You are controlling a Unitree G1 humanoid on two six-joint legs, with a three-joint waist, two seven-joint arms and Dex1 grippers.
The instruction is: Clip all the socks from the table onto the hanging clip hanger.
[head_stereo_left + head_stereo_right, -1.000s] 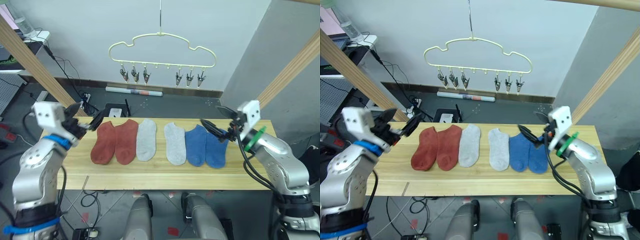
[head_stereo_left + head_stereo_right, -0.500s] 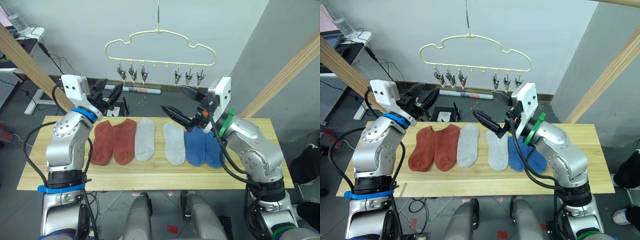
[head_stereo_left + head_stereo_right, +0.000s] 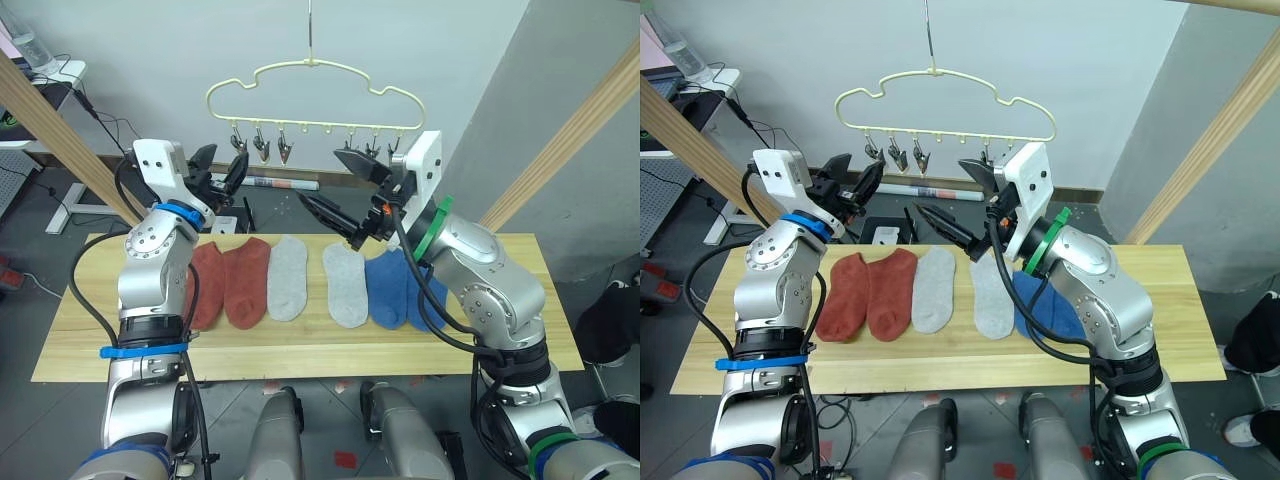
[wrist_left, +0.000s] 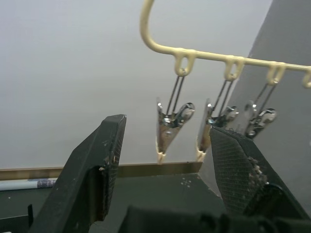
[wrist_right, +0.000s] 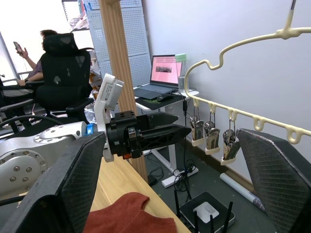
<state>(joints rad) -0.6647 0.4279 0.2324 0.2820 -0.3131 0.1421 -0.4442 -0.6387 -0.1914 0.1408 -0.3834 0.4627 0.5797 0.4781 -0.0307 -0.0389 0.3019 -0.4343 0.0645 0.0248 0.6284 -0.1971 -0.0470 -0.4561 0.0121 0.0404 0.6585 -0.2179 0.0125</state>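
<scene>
Both my left fingers (image 3: 222, 165) and right fingers (image 3: 338, 185) are spread, empty. Socks (image 3: 288, 277) on worktop (image 3: 90, 330) appear soft, limp; grasp at cuff edge.

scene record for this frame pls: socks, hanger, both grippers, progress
socks: six flat in a row on the table; from the robot's left: two red socks, two grey socks, two blue socks
hanger: hangs by its hook above and behind the table; clips all empty
left gripper: open, empty, raised near the left-end clips
right gripper: open, empty, raised above the grey socks
progress: no sock clipped or picked up yet
</scene>
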